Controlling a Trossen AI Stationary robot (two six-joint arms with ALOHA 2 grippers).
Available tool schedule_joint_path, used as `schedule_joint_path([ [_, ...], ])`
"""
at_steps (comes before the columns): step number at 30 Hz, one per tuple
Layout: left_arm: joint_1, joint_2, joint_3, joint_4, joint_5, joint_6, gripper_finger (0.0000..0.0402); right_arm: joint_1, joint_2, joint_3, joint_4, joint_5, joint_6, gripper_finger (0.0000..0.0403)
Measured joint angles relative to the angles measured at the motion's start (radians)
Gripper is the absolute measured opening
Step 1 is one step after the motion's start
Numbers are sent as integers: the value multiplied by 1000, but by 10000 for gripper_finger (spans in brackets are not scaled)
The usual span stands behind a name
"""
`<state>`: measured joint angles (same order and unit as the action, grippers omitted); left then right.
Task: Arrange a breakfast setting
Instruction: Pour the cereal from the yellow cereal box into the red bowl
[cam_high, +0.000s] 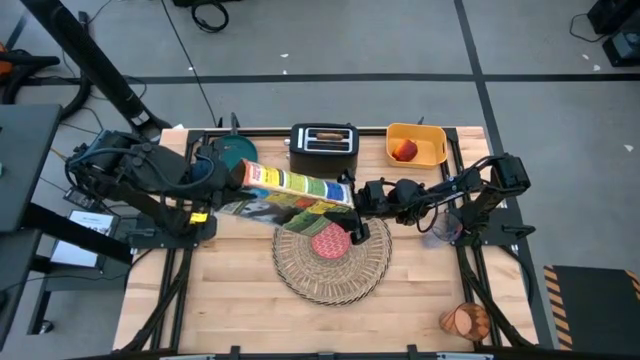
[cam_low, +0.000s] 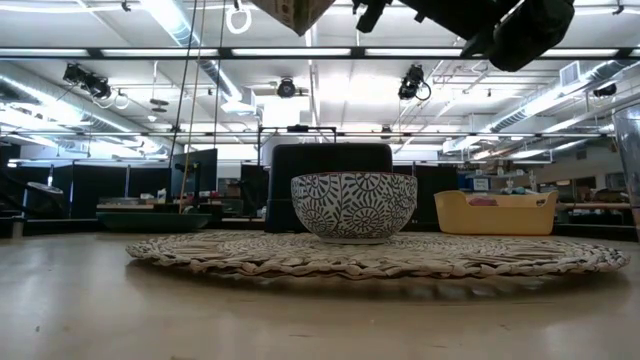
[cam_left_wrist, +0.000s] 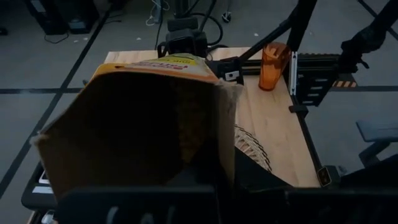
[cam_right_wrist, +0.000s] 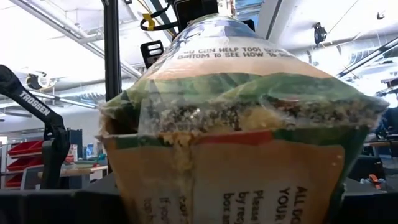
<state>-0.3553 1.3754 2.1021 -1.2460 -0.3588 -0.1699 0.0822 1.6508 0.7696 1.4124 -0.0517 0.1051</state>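
Observation:
A colourful cereal box (cam_high: 295, 188) hangs above the table between both arms, with its long side running left to right. My left gripper (cam_high: 243, 175) is shut on its left end. My right gripper (cam_high: 357, 197) is at the box's right end, where the closed bottom fills the right wrist view. Below, a patterned bowl (cam_low: 354, 205) stands on the round straw placemat (cam_high: 330, 270). The dark teal plate (cam_high: 235, 153) lies at the far left. A red fruit (cam_high: 405, 150) sits in the yellow bin (cam_high: 432, 140). My left gripper holds the cereal box by its left end (cam_high: 252, 176), coming from the table's left and slanting a little downward. The box itself (cam_left_wrist: 143, 130) hides the place of contact in the left wrist view. The box is lifted clear of the table, tilted with its left end higher.
The black toaster (cam_high: 323, 148) stands at the far edge behind the placemat. An orange tumbler (cam_left_wrist: 272, 65) stands at the near right corner. A clear glass (cam_high: 440, 230) stands under the right arm. Bare wood lies at the table's near left.

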Motion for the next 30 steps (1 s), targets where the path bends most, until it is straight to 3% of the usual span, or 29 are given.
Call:
schedule_joint_path([
  [9,0,-1,0,-9,-2,-37,63,1,0,-2,-23,0,-4,222],
  [15,-15,-13,0,-31,11,-55,85,4,0,-47,9,-1,-1,184],
  [20,-75,-78,0,-31,15,-56,93,4,-17,-107,45,-2,-3,178],
  [25,-123,-122,1,-32,15,-87,93,4,-106,-175,9,-28,-3,178],
  [30,-158,-119,-7,-68,-29,-99,93,-16,-283,-271,-134,-32,-3,178],
])
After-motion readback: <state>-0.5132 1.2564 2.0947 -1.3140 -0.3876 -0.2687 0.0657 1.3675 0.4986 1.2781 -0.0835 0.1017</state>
